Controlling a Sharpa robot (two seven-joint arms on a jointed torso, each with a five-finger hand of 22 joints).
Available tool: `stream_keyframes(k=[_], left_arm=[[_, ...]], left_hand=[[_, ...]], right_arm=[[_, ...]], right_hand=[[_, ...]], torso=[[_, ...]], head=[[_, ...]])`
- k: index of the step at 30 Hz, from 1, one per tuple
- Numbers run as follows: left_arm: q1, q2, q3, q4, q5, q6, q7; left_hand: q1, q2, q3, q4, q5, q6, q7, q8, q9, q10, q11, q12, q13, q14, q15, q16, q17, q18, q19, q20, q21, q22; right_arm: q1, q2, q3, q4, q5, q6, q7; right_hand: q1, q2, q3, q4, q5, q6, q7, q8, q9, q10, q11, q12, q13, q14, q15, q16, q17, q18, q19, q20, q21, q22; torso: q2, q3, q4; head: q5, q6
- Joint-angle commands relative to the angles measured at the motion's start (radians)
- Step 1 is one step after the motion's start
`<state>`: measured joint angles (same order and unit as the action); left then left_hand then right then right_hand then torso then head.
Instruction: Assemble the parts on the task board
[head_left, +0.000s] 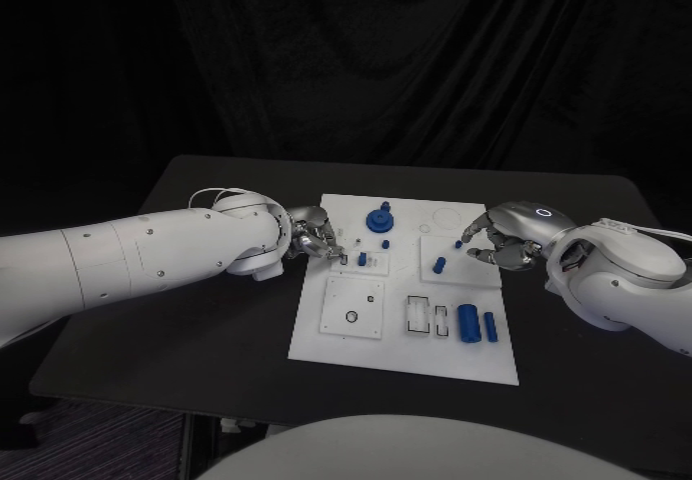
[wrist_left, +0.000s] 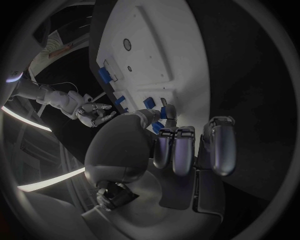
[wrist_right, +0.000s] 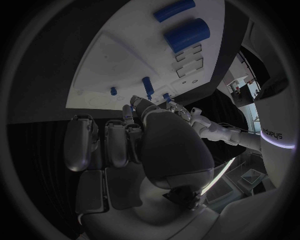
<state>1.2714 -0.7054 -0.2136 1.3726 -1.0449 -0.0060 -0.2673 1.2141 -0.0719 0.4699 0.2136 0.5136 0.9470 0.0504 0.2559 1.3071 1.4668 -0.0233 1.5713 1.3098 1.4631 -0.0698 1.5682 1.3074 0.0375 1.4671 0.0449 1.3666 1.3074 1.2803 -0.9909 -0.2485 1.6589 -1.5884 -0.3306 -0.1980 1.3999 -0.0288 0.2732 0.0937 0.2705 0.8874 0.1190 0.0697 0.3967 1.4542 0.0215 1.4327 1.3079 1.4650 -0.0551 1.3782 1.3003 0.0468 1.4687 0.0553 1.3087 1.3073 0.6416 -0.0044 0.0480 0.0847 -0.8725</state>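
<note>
Task board (head_left: 335, 340), left robot hand (head_left: 315, 238) over its edge, fingers curled

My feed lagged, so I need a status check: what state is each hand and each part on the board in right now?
Left hand: at the board's left edge, fingertips on a small blue part.
Right hand: over the board's right side, empty.
Blue knobbed part: upright near the far edge.
Blue peg: standing in its plate.
Large blue cylinder: lying flat.
Slim blue cylinder: lying flat beside it.
Task board: flat on the table.
</note>
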Motion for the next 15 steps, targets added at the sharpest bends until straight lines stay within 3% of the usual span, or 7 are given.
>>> stream_keyframes(k=[1, 6, 9, 15], left_arm=[[0.016, 0.003, 0.002, -0.013, 0.081, 0.117, 0.059], [0.040, 0.016, 0.002, -0.040, 0.101, 0.235, 0.060], [0.054, 0.030, 0.002, -0.059, 0.109, 0.301, 0.054], [0.067, 0.054, 0.002, -0.099, 0.116, 0.378, 0.041]], left_hand=[[0.001, -0.014, 0.046, -0.055, -0.007, 0.023, -0.011, 0.004, 0.003, 0.104, -0.006, 0.000, 0.261, 0.108, -0.006, 0.003, 0.263, 0.009, 0.006, -0.009, 0.005, 0.202], [0.001, -0.020, 0.045, -0.057, -0.015, 0.026, -0.011, 0.003, 0.001, 0.104, -0.006, 0.000, 0.261, 0.108, -0.006, 0.003, 0.263, 0.007, 0.009, -0.008, 0.014, 0.205], [0.009, -0.017, 0.048, -0.058, -0.050, 0.027, -0.010, -0.005, -0.005, 0.104, -0.005, 0.000, 0.261, 0.108, -0.004, 0.003, 0.263, 0.006, 0.010, -0.007, 0.019, 0.206], [0.018, -0.015, 0.051, -0.057, -0.073, 0.022, -0.008, -0.017, -0.014, 0.104, -0.002, 0.000, 0.261, 0.108, -0.002, 0.003, 0.263, 0.006, 0.008, -0.006, 0.018, 0.206]], right_arm=[[-0.002, 0.000, 0.001, -0.001, -0.003, 0.006, -0.021], [-0.002, 0.002, 0.001, -0.003, -0.003, 0.006, -0.023], [-0.002, 0.004, 0.001, -0.003, -0.001, 0.004, -0.023], [-0.002, 0.005, 0.001, -0.004, 0.006, 0.002, -0.024]], right_hand=[[-0.003, 0.000, 0.003, -0.002, 0.004, 0.005, -0.001, -0.001, -0.001, -0.008, 0.000, -0.005, 0.110, 0.049, 0.006, -0.006, -0.001, 0.013, 0.003, 0.004, -0.005, 0.184], [-0.003, 0.000, 0.003, -0.002, 0.004, 0.005, -0.001, -0.001, -0.001, -0.008, 0.000, -0.005, 0.110, 0.049, 0.006, -0.006, -0.001, 0.013, 0.003, 0.004, -0.005, 0.184], [-0.003, 0.000, 0.003, -0.002, 0.004, 0.005, -0.001, -0.001, -0.001, -0.008, 0.000, -0.005, 0.110, 0.049, 0.006, -0.006, -0.001, 0.013, 0.003, 0.004, -0.005, 0.184], [-0.002, 0.000, 0.005, -0.003, 0.004, 0.005, -0.001, -0.001, -0.002, -0.008, 0.000, -0.006, 0.110, 0.049, 0.006, -0.006, -0.001, 0.013, 0.003, 0.004, -0.005, 0.184]], torso=[[-0.001, -0.0004, -0.0003], [-0.002, 0.0005, 0.0004], [-0.005, 0.0023, -0.0011], [-0.007, 0.0054, -0.0025]], head=[[-0.001, 0.000], [-0.004, 0.000], [-0.004, 0.000], [-0.008, 0.000]])
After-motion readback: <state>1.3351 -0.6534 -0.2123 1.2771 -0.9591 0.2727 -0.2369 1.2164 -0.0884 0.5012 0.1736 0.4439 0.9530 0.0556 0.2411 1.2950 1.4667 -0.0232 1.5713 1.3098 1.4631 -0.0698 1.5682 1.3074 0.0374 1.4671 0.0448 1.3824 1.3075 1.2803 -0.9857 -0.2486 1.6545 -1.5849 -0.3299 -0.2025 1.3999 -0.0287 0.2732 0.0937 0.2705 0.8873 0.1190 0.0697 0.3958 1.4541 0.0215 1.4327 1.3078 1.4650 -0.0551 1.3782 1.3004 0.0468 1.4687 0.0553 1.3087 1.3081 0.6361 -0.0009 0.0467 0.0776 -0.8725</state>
